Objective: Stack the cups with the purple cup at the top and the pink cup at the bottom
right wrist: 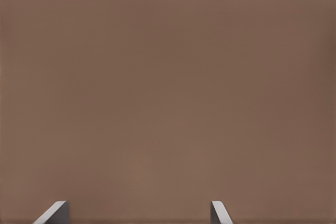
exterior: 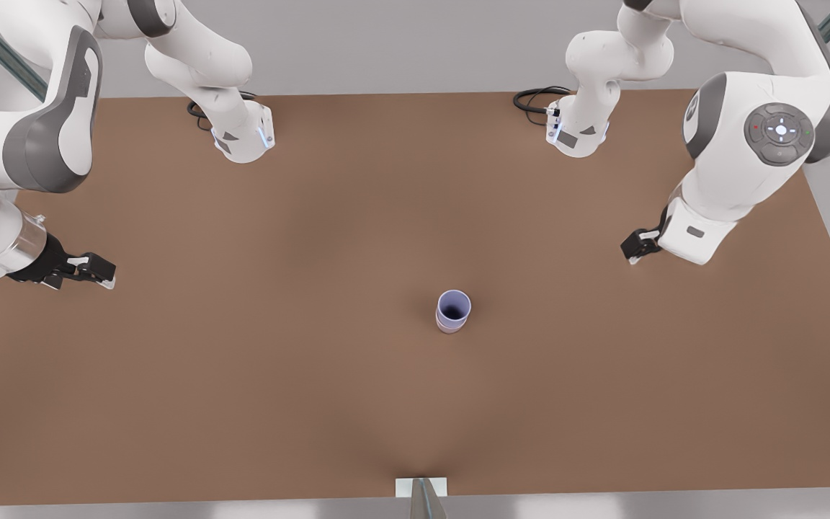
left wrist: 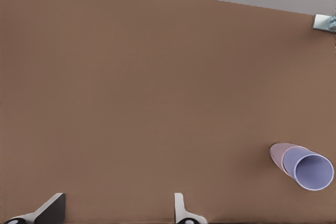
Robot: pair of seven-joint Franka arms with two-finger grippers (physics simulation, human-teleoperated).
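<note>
The two cups stand nested and upright near the middle of the brown table. The purple cup (exterior: 453, 308) (left wrist: 314, 171) sits inside the pink cup (exterior: 449, 329) (left wrist: 278, 156), of which only a lower band shows. My left gripper (exterior: 635, 249) (left wrist: 118, 213) hangs open at the front view's right, well away from the stack and holding nothing. My right gripper (exterior: 94, 272) (right wrist: 136, 213) waits open near the table's edge at the front view's left, also holding nothing.
A small white bracket (exterior: 422, 486) (left wrist: 325, 22) sits at the middle of the table's front edge. The two arm bases (exterior: 242, 137) (exterior: 577, 133) with black cables stand along the back edge. Bare table (exterior: 278, 360) surrounds the stack.
</note>
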